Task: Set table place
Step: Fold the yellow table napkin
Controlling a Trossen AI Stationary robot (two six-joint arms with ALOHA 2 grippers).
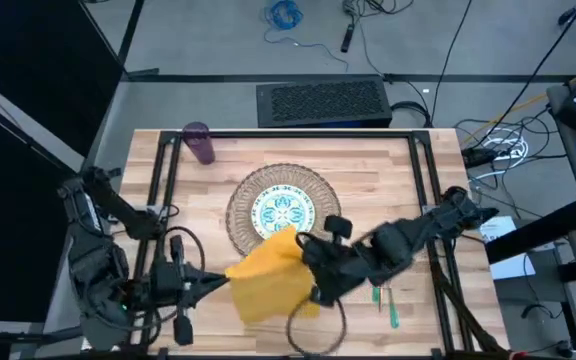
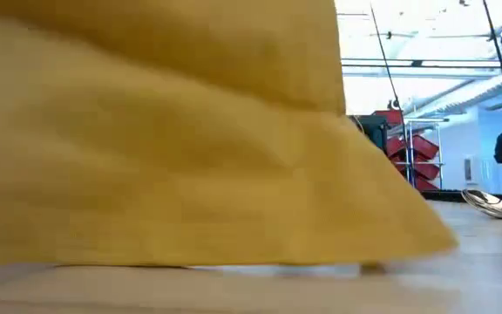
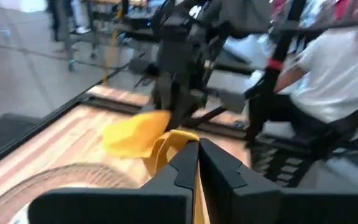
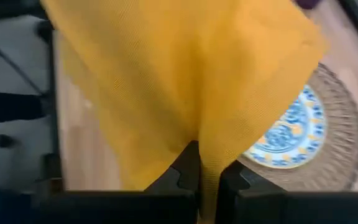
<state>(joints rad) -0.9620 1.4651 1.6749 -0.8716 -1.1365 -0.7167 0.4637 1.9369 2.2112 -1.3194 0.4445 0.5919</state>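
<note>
Both arms are handling the mustard napkin, which is hanging spread near the counter's six o'clock edge, just off the woven mat and plate. The right gripper is pinching its upper corner; the left gripper is clamping the nine o'clock edge. Next, judging by this, they are needing to lower it flat beside the mat, toward the fork at four o'clock.

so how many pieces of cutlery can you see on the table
2: a teal-handled utensil lies near the table's front edge, right of the napkin; the low view shows a spoon. Others may hide under the napkin.
</note>
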